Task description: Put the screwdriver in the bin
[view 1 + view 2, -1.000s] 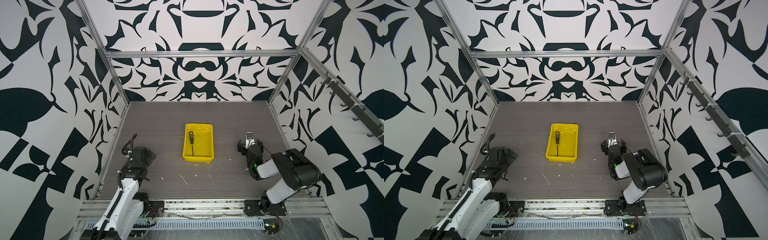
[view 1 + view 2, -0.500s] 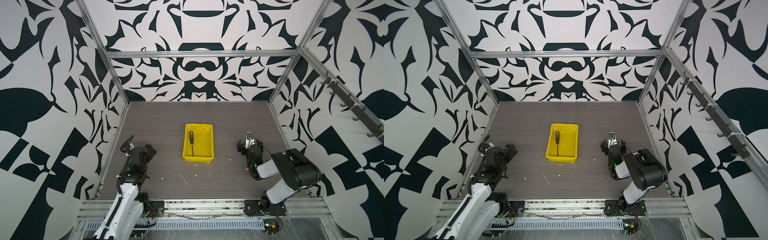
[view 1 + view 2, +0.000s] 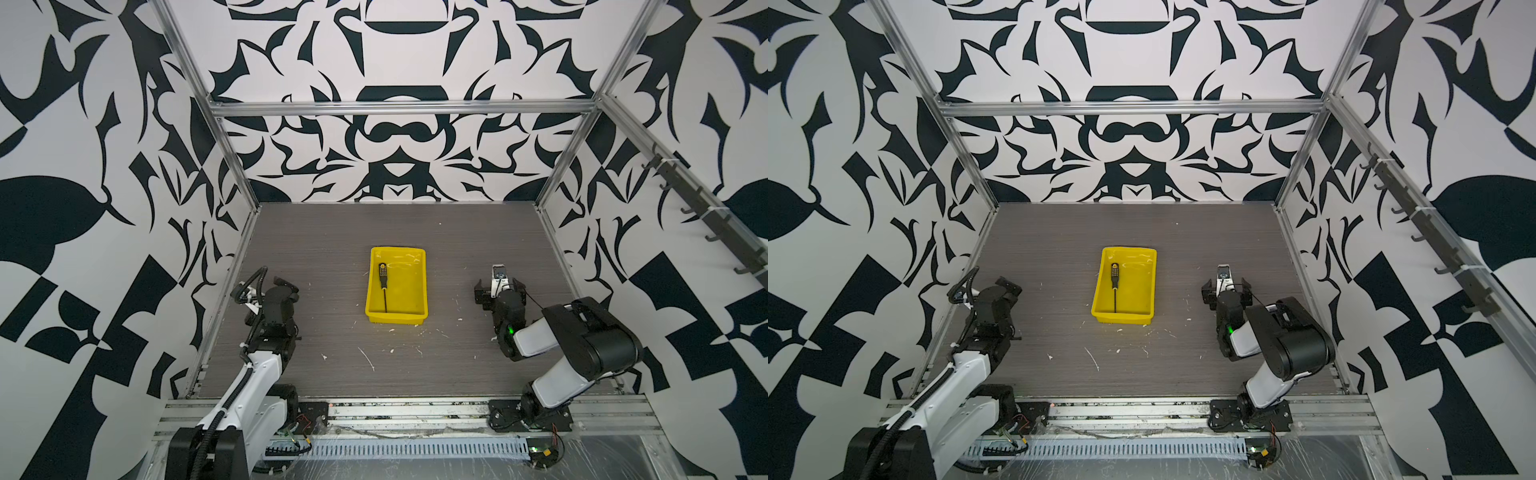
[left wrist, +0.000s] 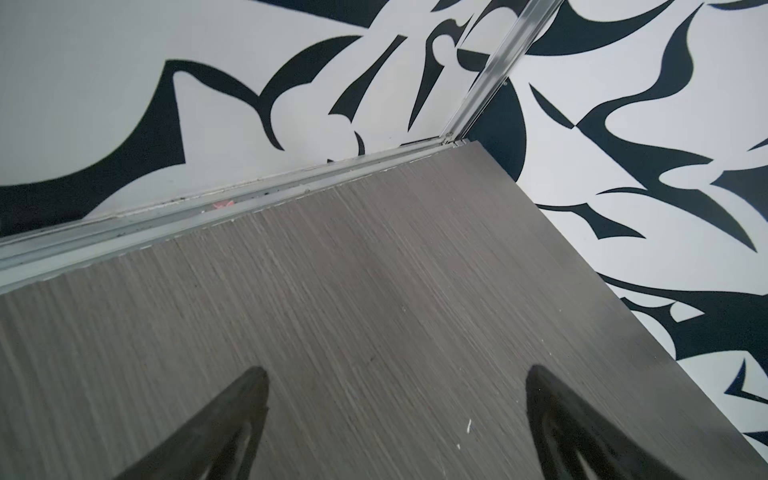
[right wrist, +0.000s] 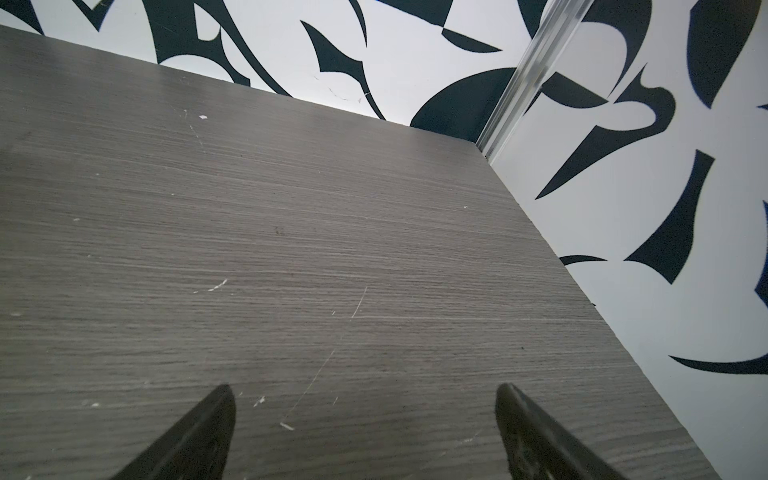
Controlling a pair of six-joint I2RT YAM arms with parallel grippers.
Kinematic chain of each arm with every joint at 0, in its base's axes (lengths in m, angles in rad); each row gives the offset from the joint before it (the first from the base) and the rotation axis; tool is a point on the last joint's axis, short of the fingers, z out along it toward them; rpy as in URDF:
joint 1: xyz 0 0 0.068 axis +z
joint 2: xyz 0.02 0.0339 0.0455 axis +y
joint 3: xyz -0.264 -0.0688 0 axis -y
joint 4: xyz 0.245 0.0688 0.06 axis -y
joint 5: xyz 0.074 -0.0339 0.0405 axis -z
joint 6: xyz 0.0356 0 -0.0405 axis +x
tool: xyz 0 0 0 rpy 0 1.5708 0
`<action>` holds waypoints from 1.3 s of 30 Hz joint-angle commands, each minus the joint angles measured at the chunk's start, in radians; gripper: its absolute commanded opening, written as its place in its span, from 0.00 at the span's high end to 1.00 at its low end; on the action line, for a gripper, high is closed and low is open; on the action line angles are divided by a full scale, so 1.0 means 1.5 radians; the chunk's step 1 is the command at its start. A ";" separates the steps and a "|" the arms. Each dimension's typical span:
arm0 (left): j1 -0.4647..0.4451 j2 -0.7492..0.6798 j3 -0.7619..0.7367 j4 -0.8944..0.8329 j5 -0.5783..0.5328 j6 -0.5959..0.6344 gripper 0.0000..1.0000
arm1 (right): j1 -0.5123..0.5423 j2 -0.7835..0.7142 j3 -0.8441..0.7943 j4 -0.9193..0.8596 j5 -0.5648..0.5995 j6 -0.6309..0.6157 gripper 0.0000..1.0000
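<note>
My left gripper (image 4: 395, 399) stands released: in its wrist view both dark fingers (image 4: 232, 419) are spread wide with only bare grey table (image 4: 374, 291) between them, and nothing is caught there. In both top views it sits low by the left wall, well apart from the bin (image 3: 419, 286). My right gripper (image 5: 363, 411) is likewise released, its fingertips (image 5: 523, 415) far apart over scratched wood grain with a few white flecks (image 5: 218, 286) scattered on it. In a top view this gripper (image 3: 1225, 286) rests near the right edge of the table, level with the near half of the bin and clear of it.

Further out, the bin stands near the middle of the table, its long side running away from my base rail (image 3: 415, 409). The screwdriver (image 3: 383, 286) lies inside it, along the left wall, with the black, yellow-dotted handle toward the far end and the thin shaft pointing toward the near wall. In both top views the tip seems to reach about the near inner corner, though the shaft is too fine for me to say whether it touches the wall. The same tool (image 3: 1114, 284) shows flat on the glossy yellow floor (image 3: 1138, 286). White scraps (image 3: 368, 357) litter the table just in front of the bin.
</note>
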 commanded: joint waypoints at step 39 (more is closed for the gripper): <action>0.057 0.456 -0.070 0.706 0.210 0.435 0.01 | 0.001 -0.014 0.015 0.025 -0.001 0.006 0.00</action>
